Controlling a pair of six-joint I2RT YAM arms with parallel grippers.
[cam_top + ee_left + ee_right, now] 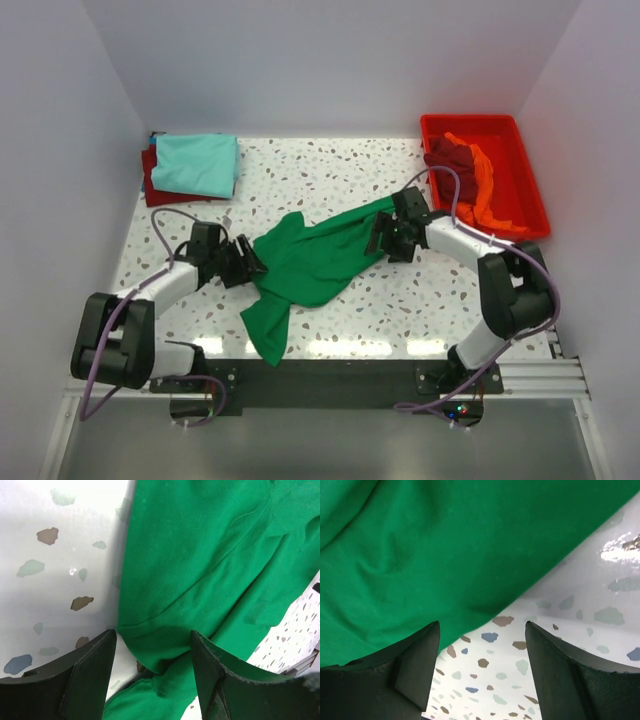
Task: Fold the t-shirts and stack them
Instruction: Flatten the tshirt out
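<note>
The green t-shirt [310,265] is lying crumpled in the middle of the desk [330,170], so flattening it seems the step in hand. The left hand [253,268] is gaping astride its left hem; the right hand [384,238] is gaping at its far-right end, holding nothing. Next, both are needing to pinch cloth and draw apart.

The left end effector [153,636] holds its black fingers [90,680] spread apart above the speckled desk [55,595], with an edge of the bright green t-shirt [200,555] lying between them.
</note>
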